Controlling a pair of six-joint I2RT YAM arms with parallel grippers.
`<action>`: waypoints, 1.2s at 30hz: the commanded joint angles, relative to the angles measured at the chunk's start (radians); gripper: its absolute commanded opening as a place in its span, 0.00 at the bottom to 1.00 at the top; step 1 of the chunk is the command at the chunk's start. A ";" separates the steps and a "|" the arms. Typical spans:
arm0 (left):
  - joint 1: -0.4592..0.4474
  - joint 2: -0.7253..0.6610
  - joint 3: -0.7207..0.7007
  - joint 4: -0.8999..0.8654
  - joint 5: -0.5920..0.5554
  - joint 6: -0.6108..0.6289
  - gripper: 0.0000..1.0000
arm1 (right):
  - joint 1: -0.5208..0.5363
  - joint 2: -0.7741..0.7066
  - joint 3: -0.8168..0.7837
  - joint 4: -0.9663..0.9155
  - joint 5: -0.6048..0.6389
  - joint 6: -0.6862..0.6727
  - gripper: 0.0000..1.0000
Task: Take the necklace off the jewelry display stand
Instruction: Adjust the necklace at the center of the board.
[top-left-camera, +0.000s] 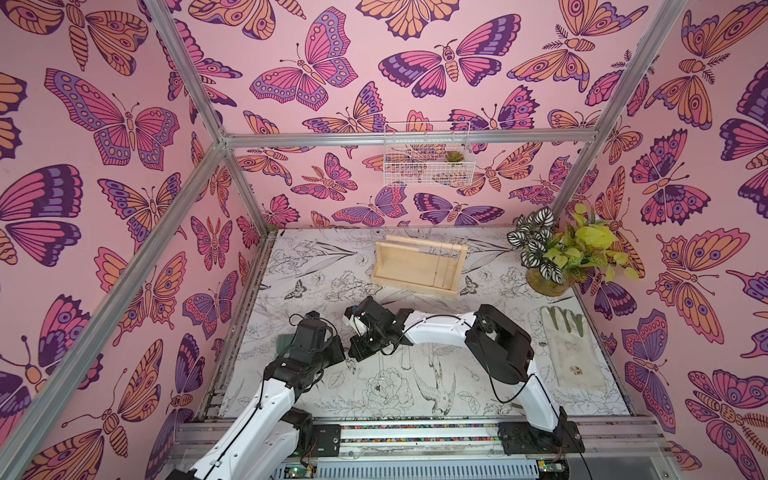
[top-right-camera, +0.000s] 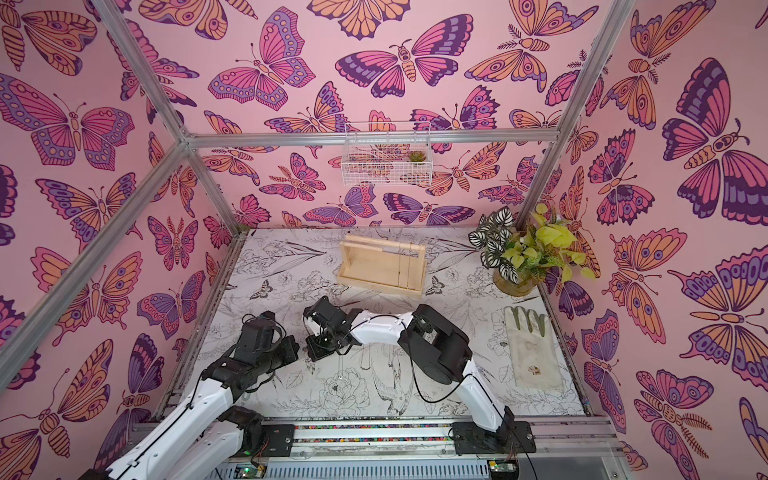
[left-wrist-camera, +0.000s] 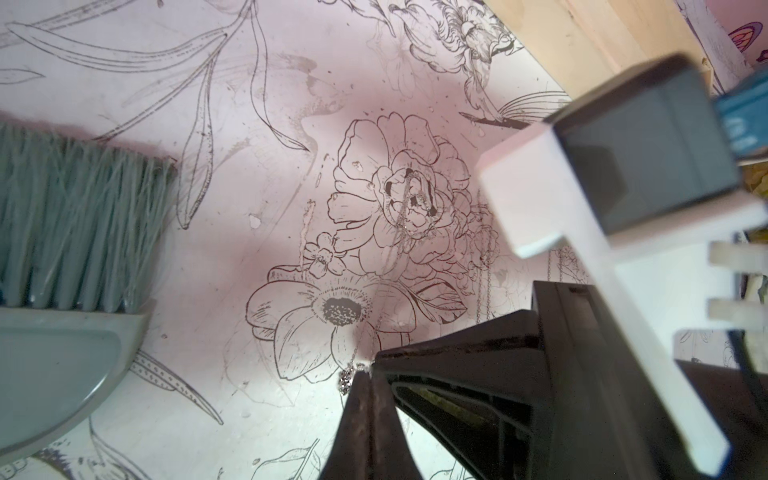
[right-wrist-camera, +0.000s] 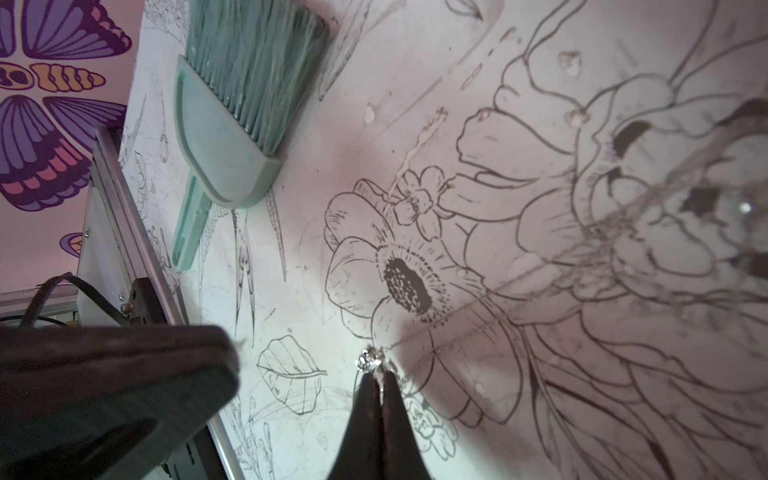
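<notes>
In both top views the jewelry display stand (top-left-camera: 417, 266) (top-right-camera: 382, 268) sits upper centre, well apart from the 2 tips, left gripper (top-left-camera: 343, 354) and right gripper (top-left-camera: 356, 353), meeting mid-frame.

Left wrist: jaws closed, the necklace (left-wrist-camera: 345, 376) glinting at their tip, lower centre; pinched or just touching, I cannot tell.

Right wrist: closed jaws pinch the necklace (right-wrist-camera: 370, 361), chain trailing toward the right edge.

No words, brands, numbers or signs can be read in any view. A blue tag (left-wrist-camera: 744, 120) in the left wrist view carries pale marks, too blurred to read. A small mark on the glove (top-left-camera: 571, 353) is too small to read.
</notes>
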 joint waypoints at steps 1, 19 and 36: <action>0.007 -0.013 0.008 -0.033 0.000 0.020 0.00 | 0.008 0.037 0.017 0.006 -0.021 0.024 0.00; 0.010 -0.014 0.009 -0.037 -0.001 0.023 0.00 | 0.019 -0.012 -0.108 0.062 -0.022 0.050 0.00; 0.012 0.007 0.017 -0.020 0.004 0.024 0.00 | 0.041 -0.097 -0.258 0.134 0.003 0.100 0.00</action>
